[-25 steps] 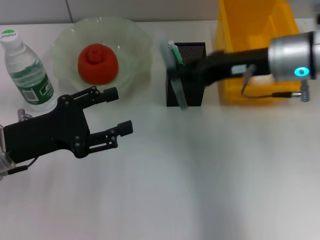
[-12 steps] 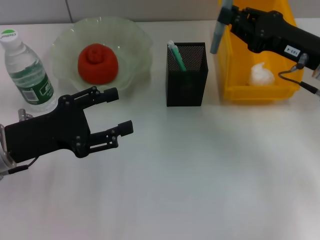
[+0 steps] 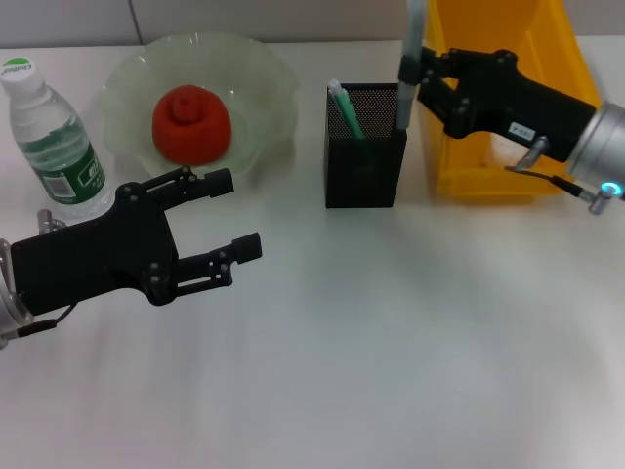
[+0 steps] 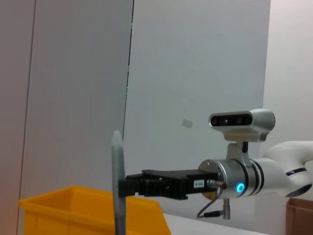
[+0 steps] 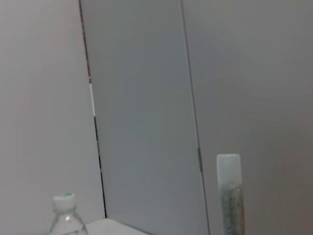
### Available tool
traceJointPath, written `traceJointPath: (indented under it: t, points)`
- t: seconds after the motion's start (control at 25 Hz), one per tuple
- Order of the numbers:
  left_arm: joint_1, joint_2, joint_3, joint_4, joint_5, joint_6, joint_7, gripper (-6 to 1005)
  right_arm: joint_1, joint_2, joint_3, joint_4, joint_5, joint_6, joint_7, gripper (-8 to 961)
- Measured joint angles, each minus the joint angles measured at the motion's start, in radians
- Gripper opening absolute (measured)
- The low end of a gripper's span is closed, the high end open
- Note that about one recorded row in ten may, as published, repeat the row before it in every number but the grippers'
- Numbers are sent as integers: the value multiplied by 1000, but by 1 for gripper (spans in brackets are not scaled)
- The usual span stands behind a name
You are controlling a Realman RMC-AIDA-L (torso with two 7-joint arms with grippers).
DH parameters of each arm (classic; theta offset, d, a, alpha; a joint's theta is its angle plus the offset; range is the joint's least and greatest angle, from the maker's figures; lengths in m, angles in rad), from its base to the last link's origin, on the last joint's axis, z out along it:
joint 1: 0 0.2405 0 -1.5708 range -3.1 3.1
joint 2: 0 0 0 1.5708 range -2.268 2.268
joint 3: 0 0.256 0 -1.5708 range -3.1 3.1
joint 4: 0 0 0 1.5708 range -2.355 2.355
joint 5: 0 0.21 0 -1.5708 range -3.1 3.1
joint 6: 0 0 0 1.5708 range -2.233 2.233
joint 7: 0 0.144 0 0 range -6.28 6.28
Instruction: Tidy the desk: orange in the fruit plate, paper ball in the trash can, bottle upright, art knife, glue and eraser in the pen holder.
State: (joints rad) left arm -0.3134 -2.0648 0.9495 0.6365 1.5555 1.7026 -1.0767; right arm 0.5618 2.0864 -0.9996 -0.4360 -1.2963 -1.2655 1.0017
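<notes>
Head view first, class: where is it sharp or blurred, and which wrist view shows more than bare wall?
Head view: evenly lit and sharp, with the right claw crisp at the pen holder. Left wrist view: mostly wall, with the yellow bin low in frame. Right wrist view: mostly wall, soft, with only the bottle top and a grey stick showing.

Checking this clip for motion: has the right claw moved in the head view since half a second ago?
Yes. The right claw, shut on a grey stick, has shifted left from above the yellow bin to the pen holder's right corner.
</notes>
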Motion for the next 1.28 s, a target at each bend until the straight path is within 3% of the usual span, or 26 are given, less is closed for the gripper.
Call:
traceJointPath:
  t: [0.44, 0.72, 1.12, 1.28]
  points:
    - [-1, 0, 0, 0, 0, 0, 0, 788, 76, 1, -8, 105, -4, 84, -86, 141]
    - [-5, 0, 0, 0, 0, -1, 0, 788, 85, 1, -82, 101, -3, 132, -87, 153]
    - [-9, 2, 0, 0, 0, -3, 0, 788, 86, 3, -76, 101, 3, 133, -87, 307]
    - [-12, 2, 0, 0, 0, -3, 0, 788, 81, 3, -70, 92, 7, 125, -87, 318]
